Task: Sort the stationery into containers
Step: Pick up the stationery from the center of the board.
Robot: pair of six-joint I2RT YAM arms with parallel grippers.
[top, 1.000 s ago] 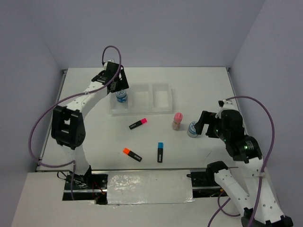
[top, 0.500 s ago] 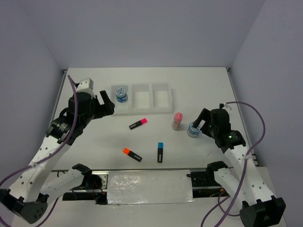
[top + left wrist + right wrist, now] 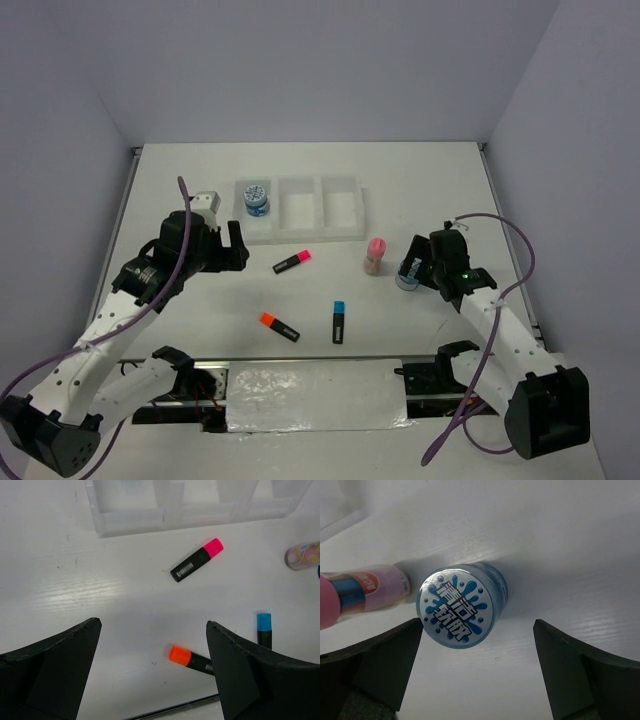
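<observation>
Blue-and-white, with a splash print on its round top, the loose patterned disc (image 3: 460,605) stands on the white table (image 3: 430,190) in the gap of the right gripper (image 3: 413,268), whose jaws are spread wide to either side of it and touch nothing. The grasp looks like the step in hand. To do it well, the fingers should come down centred on the disc, close on its curved side wall rather than its rim, and lift straight up, because the tan pink-capped cylinder (image 3: 365,592) stands just beside it and could be knocked over. The matching disc (image 3: 257,198) already sits in the left compartment of the white three-compartment plastic tray (image 3: 300,236), so that is probably where this one belongs. Farther out, the left gripper (image 3: 152,625) hangs with its jaws wide apart and empty above the short black markers: pink-capped (image 3: 196,560) nearest the tray, orange-capped (image 3: 190,659) and blue-capped (image 3: 264,629) closer to the arm bases. From above, the right gripper covers part of the loose disc, so the fingers' height over the table is hard to judge. The right wrist view cuts off the cylinder's cap. The left wrist view crops the tray's compartments, and one finger hides the lower ends of the orange and blue markers.
</observation>
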